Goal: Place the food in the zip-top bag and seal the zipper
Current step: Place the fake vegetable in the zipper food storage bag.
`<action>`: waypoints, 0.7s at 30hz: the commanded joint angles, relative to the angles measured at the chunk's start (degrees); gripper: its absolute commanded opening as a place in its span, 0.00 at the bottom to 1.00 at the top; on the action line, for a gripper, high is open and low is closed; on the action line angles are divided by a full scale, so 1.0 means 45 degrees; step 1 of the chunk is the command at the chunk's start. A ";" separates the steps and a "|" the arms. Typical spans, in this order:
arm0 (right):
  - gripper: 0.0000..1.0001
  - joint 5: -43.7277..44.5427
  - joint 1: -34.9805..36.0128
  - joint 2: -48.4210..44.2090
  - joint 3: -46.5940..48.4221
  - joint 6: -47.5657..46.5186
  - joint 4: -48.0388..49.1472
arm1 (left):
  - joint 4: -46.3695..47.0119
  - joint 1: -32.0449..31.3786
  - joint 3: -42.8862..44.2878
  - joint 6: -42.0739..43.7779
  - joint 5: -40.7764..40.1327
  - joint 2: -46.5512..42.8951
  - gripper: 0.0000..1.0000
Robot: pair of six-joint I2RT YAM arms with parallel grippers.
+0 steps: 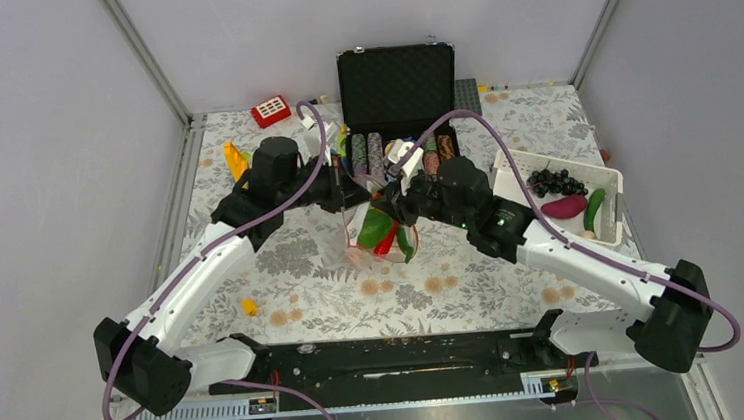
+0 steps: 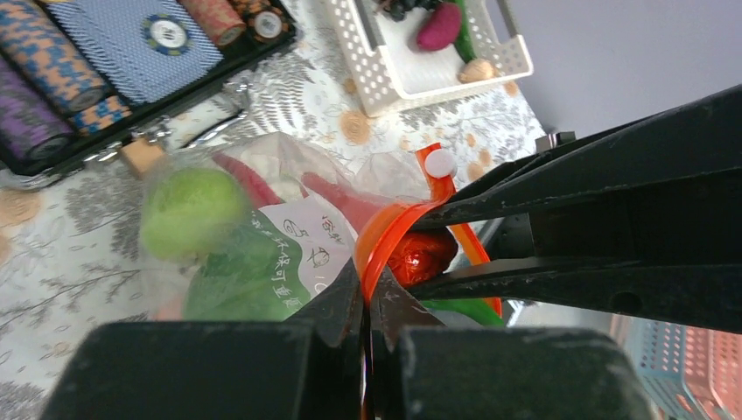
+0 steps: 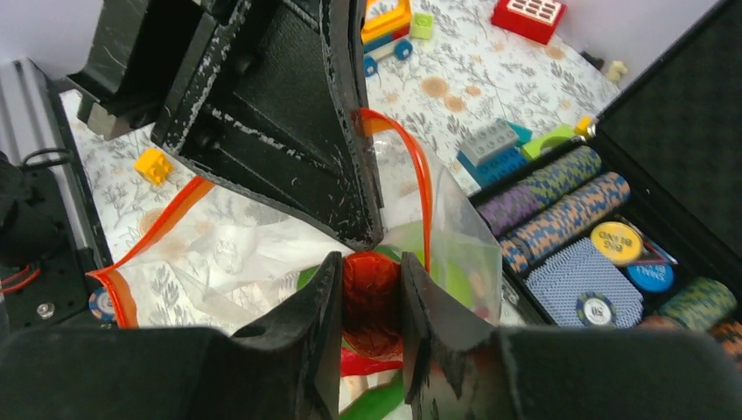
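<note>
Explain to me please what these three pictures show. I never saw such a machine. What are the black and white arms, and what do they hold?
These are two robot arms bolted at a table's near edge. One picture looks down from above; the other two come from a camera on each wrist.

The left gripper is shut on the orange-red zipper of a clear zip-top bag, holding its mouth up. The right gripper is closed on a red toy fruit at the bag's mouth. Green and red toy food already lies inside.

Around them lie a black poker chip case, a white basket with more toy food, and small toy blocks.
</note>
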 commanded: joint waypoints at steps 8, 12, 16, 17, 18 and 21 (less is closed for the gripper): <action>0.00 0.3499 0.0317 -0.0638 0.3536 0.0592 -0.9473 | 0.2347 -0.0993 -0.0265 -0.2420 0.3910 0.0257 0.00; 0.00 0.4195 0.0327 -0.0670 0.3928 0.1080 -1.0905 | 0.2363 -0.1562 -0.0189 -0.2536 0.4481 0.0507 0.00; 0.00 0.4225 0.0323 -0.0189 0.4200 0.1065 -1.1737 | 0.2101 -0.1459 -0.0256 -0.2282 0.3720 0.0836 0.00; 0.00 0.4297 0.0322 0.0042 0.4285 0.1060 -1.1915 | 0.1920 -0.1369 -0.0216 -0.2141 0.3616 0.1021 0.00; 0.00 0.4389 0.0310 0.0329 0.4391 0.1048 -1.2101 | 0.1893 -0.1245 -0.0258 -0.2067 0.3635 0.1223 0.00; 0.01 0.4813 0.0308 0.1231 0.4952 0.1033 -1.2696 | 0.1967 -0.0806 -0.0450 -0.1805 0.3808 0.1813 0.00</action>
